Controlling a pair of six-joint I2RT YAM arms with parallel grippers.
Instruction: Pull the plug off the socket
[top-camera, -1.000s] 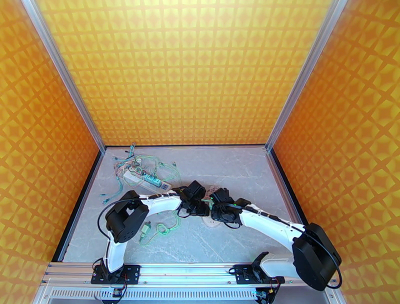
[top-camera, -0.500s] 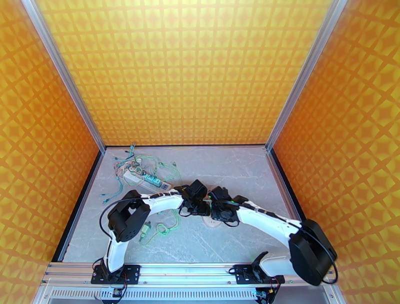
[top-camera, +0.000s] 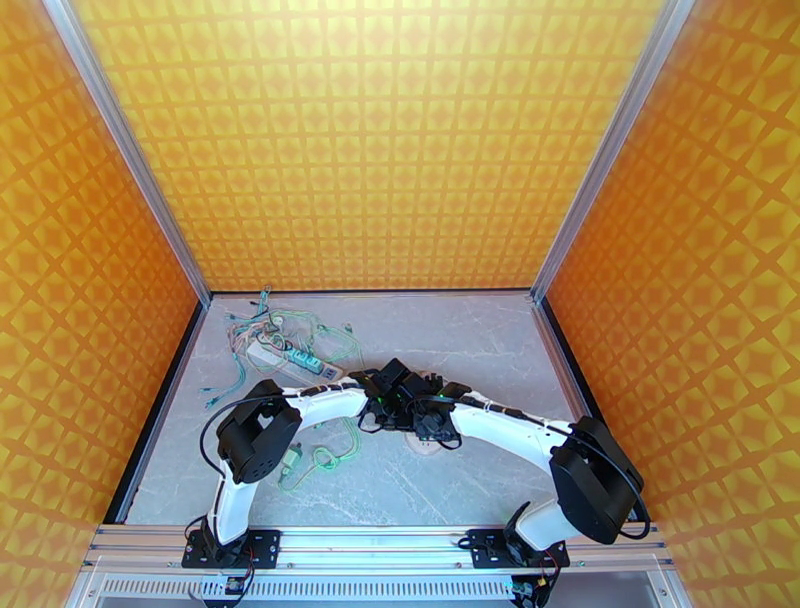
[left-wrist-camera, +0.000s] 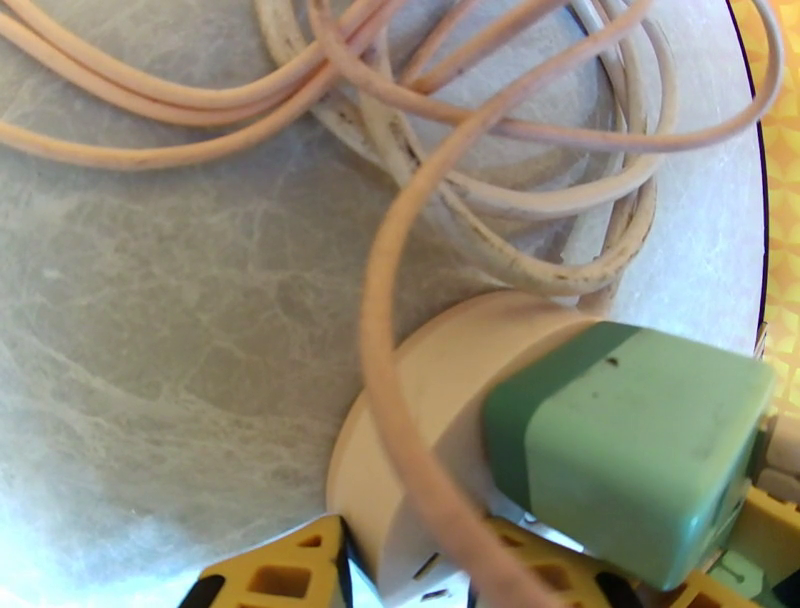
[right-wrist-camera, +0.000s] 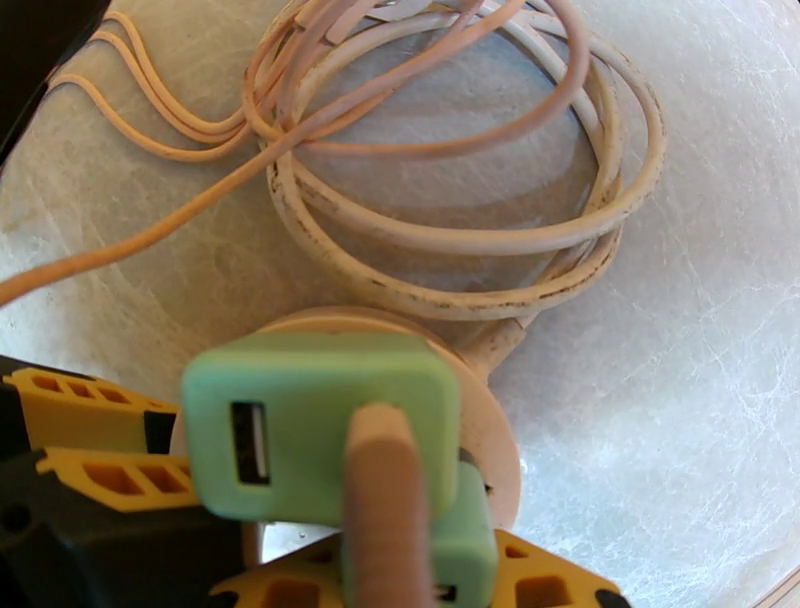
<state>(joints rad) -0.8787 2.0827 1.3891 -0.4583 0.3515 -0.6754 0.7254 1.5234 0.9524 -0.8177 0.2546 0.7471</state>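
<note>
Pinching the rim of the round socket (left-wrist-camera: 430, 400), the left claw (left-wrist-camera: 410, 565) appears to brace it down on the worktop (left-wrist-camera: 150, 330) so it cannot lift. The right claw (right-wrist-camera: 415, 580) is clamped on the lower part of the green plug (right-wrist-camera: 310, 400), which sits in the socket's face, ready for a pull. Beyond them a pale cord (right-wrist-camera: 450, 240) lies loosely coiled, slack enough, I judge, not to hinder it.

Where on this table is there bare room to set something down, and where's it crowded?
Bare: the near strip between the left arm and right arm, and the table's right half out to the right wall. Crowded: the far-left corner with the power strip and cables, and the centre around the socket, plug and cord.
</note>
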